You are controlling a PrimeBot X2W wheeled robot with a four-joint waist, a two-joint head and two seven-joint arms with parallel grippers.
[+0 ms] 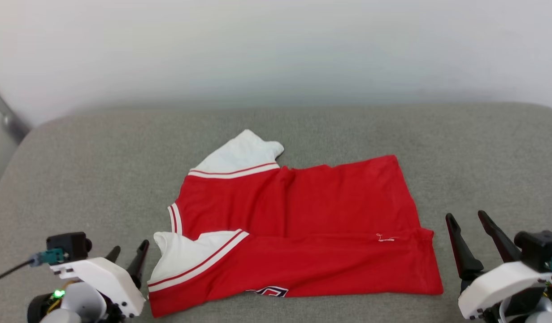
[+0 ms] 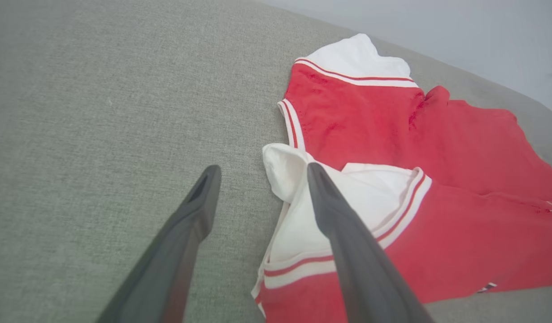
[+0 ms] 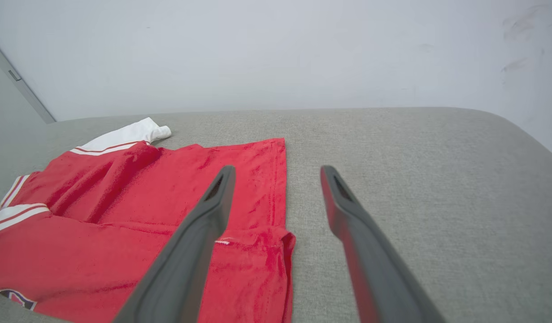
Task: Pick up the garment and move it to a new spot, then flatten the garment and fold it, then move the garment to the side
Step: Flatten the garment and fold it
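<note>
The garment (image 1: 302, 211) lies on the grey cushion (image 1: 101, 170), near the front edge, with its near side folded in only to the middle. Of its writing, a sliver of black print (image 1: 269, 291) edged in white peeks out at the near edge, too little to read. A small white thread (image 1: 385, 238) sits near the hem. The left claw (image 1: 130, 246) stands wide open just beside the near white sleeve (image 1: 186, 255), holding nothing. The right claw (image 1: 465, 215) is also spread wide and empty, just off the hem end.
</note>
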